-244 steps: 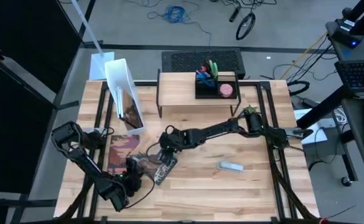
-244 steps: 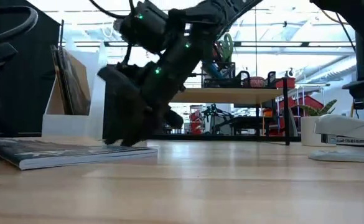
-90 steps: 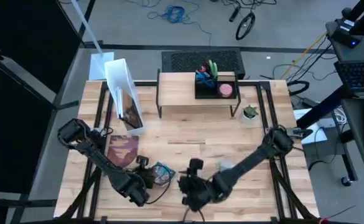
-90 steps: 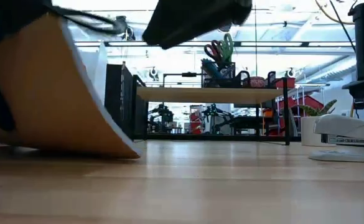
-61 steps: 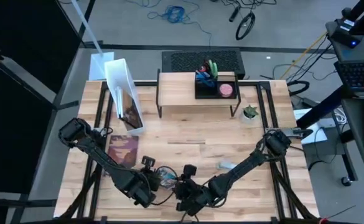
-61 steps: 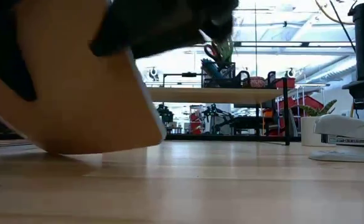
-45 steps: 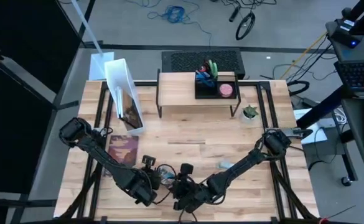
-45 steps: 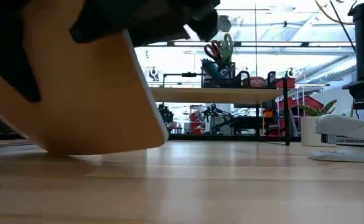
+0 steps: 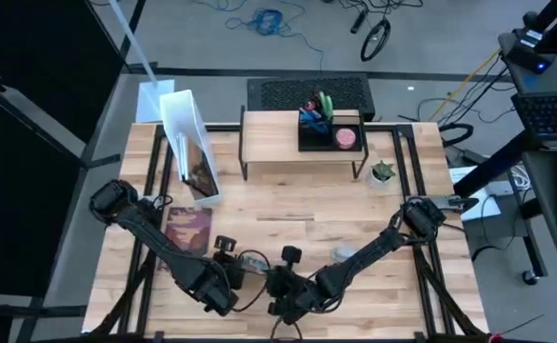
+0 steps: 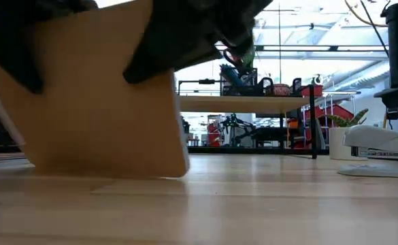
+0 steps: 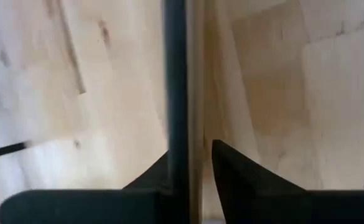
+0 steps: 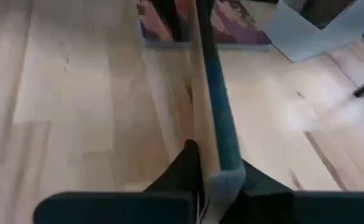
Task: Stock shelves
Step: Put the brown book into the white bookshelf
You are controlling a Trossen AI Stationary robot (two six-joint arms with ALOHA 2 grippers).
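Gripping book (image 9: 252, 264) edge | left claw (image 9: 228, 267), right claw (image 9: 280, 278) clamped

Even overhead light; low view backlit by bright windows, foreground blurred; wrist views soft w/ motion blur.

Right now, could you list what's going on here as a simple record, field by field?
held item: thin book, standing on edge near the table's front edge
left gripper: shut on the book
right gripper: shut on the book
shelf: black organizer tray on top
magazine file box: left of shelf
flat on table: magazine
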